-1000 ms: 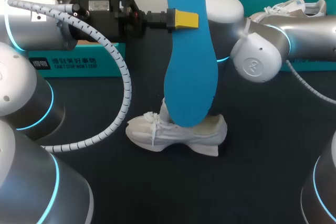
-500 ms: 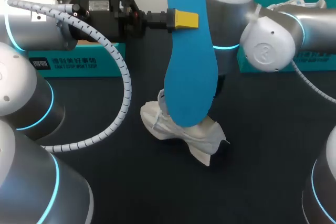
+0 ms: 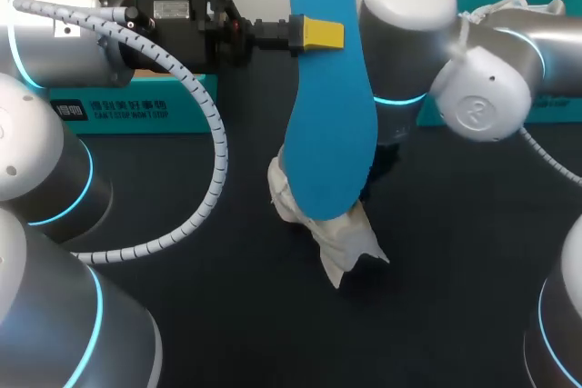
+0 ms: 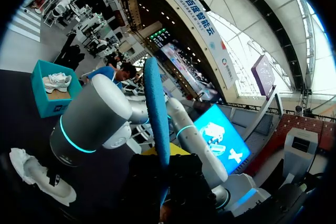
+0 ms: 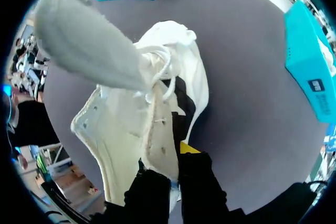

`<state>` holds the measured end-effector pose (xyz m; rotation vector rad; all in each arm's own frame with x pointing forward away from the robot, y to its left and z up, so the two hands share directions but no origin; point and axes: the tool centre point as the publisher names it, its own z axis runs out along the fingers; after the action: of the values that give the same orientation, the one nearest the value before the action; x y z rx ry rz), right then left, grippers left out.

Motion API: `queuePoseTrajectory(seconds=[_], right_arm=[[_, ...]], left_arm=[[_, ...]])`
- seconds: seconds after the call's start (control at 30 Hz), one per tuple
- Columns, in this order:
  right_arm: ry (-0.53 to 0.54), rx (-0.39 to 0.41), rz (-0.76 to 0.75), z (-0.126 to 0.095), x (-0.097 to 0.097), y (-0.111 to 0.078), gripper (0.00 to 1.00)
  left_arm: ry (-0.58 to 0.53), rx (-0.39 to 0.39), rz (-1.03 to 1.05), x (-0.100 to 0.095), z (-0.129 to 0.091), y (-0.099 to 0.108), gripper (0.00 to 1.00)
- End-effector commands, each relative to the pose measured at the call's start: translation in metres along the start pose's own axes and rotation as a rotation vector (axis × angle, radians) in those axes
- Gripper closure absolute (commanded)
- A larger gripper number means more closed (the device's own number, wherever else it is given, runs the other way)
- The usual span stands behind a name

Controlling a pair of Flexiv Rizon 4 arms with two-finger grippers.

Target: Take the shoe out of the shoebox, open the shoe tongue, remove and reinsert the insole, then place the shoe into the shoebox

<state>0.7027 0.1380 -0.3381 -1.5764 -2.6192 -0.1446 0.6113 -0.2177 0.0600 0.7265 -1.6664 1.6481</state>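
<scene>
Above table, left gripper: we pinch insole upright.
Right gripper: we clamp shoe by its side.

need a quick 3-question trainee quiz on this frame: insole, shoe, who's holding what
1. True or false: the blue insole sits inside the white shoe.
2. Multiple choice: what is the left gripper shut on? A) the blue insole B) a shoelace C) nothing
3. Fill in: the right gripper is shut on the white ____.

Key: 1 false, the insole is held up above the table, out of the shoe. 2 A. 3 shoe.
</scene>
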Motion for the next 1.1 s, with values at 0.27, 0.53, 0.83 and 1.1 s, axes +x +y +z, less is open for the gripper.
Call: queuePoseTrajectory(seconds=[0.27, 0.53, 0.83, 1.1], right_arm=[[-0.025, -0.186, 0.304, 0.005, -0.004, 0.005, 1.00], [0.013, -0.232, 0.315, 0.012, 0.013, 0.005, 1.00], [0.035, -0.235, 0.311, 0.026, 0.023, -0.001, 1.00], [0.054, -0.235, 0.300, 0.045, 0.016, -0.003, 1.00]], left_arm=[[0.001, 0.003, 0.000, -0.001, 0.001, 0.001, 1.00], [0.001, 0.003, 0.000, -0.001, 0.001, 0.001, 1.00], [0.001, 0.003, 0.000, -0.001, 0.001, 0.001, 1.00], [0.001, 0.003, 0.000, -0.001, 0.001, 0.001, 1.00]])
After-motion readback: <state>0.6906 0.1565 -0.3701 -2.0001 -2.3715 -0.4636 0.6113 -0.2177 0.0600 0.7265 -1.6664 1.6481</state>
